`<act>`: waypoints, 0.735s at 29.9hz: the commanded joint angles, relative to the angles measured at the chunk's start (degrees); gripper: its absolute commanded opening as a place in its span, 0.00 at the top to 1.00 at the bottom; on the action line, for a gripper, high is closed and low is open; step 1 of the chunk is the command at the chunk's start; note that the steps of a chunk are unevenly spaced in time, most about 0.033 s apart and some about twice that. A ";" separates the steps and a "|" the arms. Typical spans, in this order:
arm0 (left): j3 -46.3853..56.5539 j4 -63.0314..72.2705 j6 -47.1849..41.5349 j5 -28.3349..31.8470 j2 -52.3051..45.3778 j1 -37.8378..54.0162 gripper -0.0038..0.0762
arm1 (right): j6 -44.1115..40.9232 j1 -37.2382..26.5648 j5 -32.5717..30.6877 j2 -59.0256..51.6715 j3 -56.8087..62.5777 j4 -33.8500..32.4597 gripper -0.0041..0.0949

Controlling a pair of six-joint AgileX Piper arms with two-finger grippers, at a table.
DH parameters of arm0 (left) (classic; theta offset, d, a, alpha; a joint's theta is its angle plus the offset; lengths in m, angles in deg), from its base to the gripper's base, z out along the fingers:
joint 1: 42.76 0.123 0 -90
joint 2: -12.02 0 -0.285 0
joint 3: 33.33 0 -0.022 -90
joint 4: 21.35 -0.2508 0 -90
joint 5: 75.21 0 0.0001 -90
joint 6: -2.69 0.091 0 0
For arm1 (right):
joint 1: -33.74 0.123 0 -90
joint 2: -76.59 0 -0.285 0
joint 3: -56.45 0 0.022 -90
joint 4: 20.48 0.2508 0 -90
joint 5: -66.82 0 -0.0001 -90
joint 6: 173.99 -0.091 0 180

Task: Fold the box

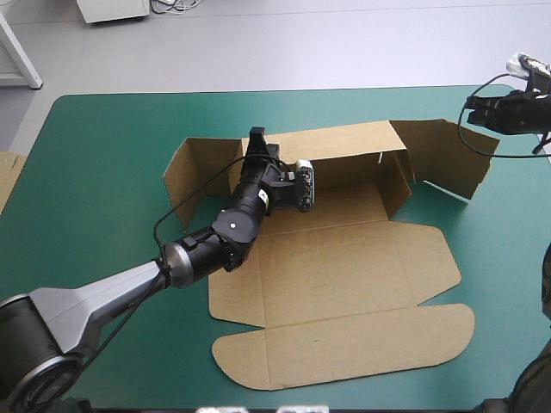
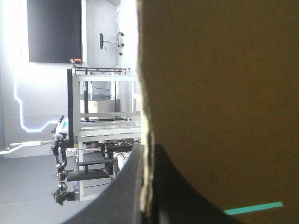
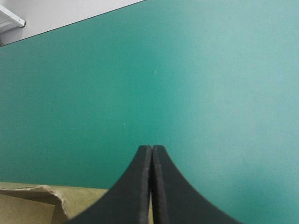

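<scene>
The brown box (image 1: 344,275) lies in the middle of the table, its base and rounded lid flat toward the front edge. Its back wall (image 1: 344,142) stands raised, with side flaps angled at both ends. My left gripper (image 1: 256,138) is at the top edge of that back wall, near its left end. In the left wrist view the fingers (image 2: 133,186) are all but shut, with the edge of the box (image 2: 219,93) between them. My right gripper (image 1: 472,110) hovers shut near the far right flap (image 1: 448,155). Its wrist view shows the gripper (image 3: 152,148) empty over the cover, a corner of the box (image 3: 28,205) beside it.
An edge of more brown board (image 1: 7,176) shows at the table's left edge. Bare teal-green cover (image 1: 103,172) stretches left of the box and along the far edge.
</scene>
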 commanded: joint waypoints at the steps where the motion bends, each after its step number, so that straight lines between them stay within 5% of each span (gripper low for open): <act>1: -1.07 -0.35 -0.47 -0.67 -2.77 -1.54 0.96 | 2.37 -0.42 0.15 -3.12 -2.11 4.27 0.98; 8: -1.07 -0.99 -0.32 -0.05 -2.77 -2.40 0.96 | 5.12 -0.42 -0.38 -2.12 -2.11 6.65 0.98; 22: -1.07 -0.99 -0.58 0.18 -2.77 -2.40 0.96 | 10.66 -0.42 -12.89 3.04 -2.20 16.79 0.98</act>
